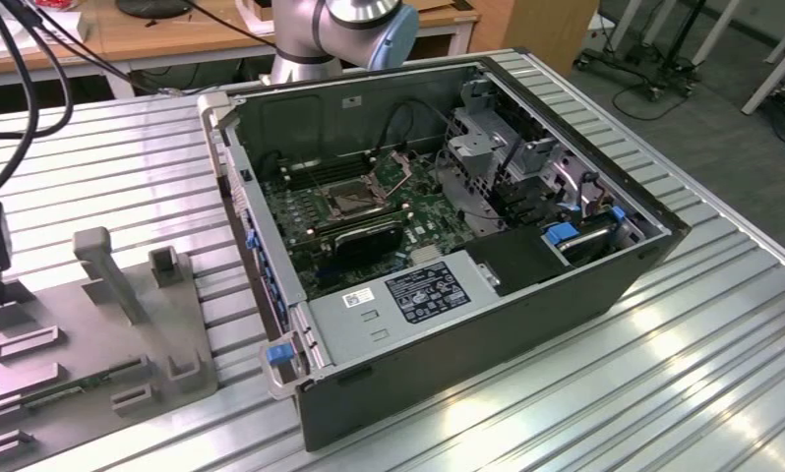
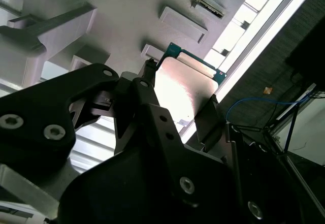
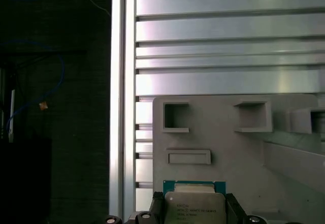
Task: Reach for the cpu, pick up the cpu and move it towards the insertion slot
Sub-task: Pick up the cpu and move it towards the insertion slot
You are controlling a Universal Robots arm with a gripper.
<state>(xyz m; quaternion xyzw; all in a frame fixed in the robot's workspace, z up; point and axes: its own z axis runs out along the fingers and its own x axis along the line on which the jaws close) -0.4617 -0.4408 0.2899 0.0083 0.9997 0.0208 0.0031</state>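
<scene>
Gripper (image 2: 181,86) is at the exterior view's far left over the grey fixture plate (image 1: 97,339), jaws narrowed onto the cpu (image 2: 185,96), with a black finger (image 2: 146,82) on each of two opposite edges. The cpu's silvery face is turned up toward the wrist; can't tell if it's clear of the plate under the jaws. Insertion slot (image 1: 352,203) is well apart from the jaws, toward the exterior view's right, inside the open computer case (image 1: 498,324) on the slatted metal table (image 1: 655,383).

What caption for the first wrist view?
The claw grips the cpu by two edges over the grey fixture plate, slotted aluminium table beyond.
</scene>
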